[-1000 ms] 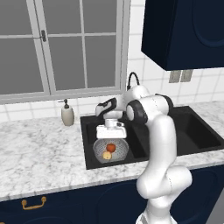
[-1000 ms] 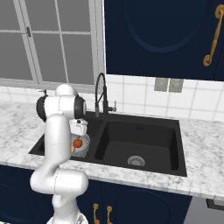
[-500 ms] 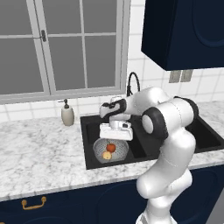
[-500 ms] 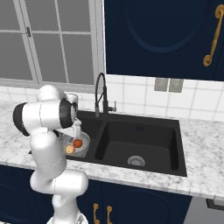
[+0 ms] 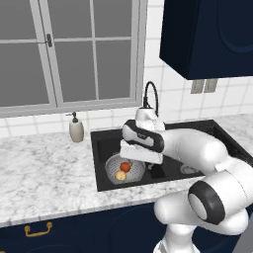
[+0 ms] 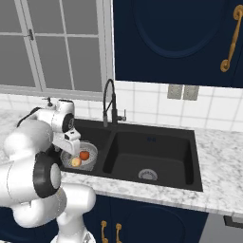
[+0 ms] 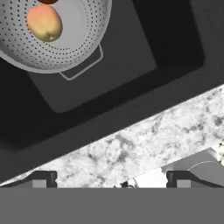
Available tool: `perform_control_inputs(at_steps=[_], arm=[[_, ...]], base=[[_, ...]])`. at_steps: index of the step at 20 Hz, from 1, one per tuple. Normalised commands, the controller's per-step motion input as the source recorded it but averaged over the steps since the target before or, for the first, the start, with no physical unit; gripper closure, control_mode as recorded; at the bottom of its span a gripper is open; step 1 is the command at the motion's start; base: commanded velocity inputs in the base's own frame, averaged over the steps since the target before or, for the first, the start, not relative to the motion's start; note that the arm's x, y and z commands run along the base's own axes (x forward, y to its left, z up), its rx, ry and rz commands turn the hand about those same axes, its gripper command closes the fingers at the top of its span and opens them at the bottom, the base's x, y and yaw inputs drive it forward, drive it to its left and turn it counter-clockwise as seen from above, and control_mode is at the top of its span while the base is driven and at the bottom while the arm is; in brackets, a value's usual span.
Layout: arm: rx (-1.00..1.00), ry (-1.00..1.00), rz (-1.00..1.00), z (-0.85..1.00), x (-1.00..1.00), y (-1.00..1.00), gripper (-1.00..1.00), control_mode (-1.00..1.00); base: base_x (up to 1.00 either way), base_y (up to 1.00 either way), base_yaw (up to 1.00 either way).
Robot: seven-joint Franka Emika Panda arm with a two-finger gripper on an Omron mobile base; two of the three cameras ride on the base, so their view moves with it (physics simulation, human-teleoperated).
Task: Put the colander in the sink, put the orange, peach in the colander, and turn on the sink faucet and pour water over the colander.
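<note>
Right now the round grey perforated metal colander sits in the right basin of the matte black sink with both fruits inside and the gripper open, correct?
Not quite: the round grey perforated metal colander sits in the left basin of the matte black sink, as the right base view shows. The deep red-orange orange and pale pink-salmon peach are inside, and the gripper is open.

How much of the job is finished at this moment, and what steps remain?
Done: the colander sits in the left basin of the sink, and the orange and peach lie inside it. In hand: nothing; the tool is open and empty, over the sink's front edge. Left: turn on the faucet; no water shows running yet.
</note>
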Motion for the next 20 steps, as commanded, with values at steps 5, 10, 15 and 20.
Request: perform_control_inputs(at_steps=[5,10,15,20], arm=[[0.00,-0.02,0.08,0.65,-0.66,-0.24,-1.00,-1.00],[-0.18,-0.19,0.22,0.62,-0.41,-0.43,-1.00,-1.00],[-0.34,-0.41,0.18,0.52,-0.15,-0.48,-1.00,-1.00],[-0.10,-0.27,0.02,0.67,0.01,-0.44,-1.00,-1.00]], base=[[0.00,0.00,0.00],[0.00,0.00,0.00],[0.00,0.00,0.00],[0.00,0.00,0.00]])
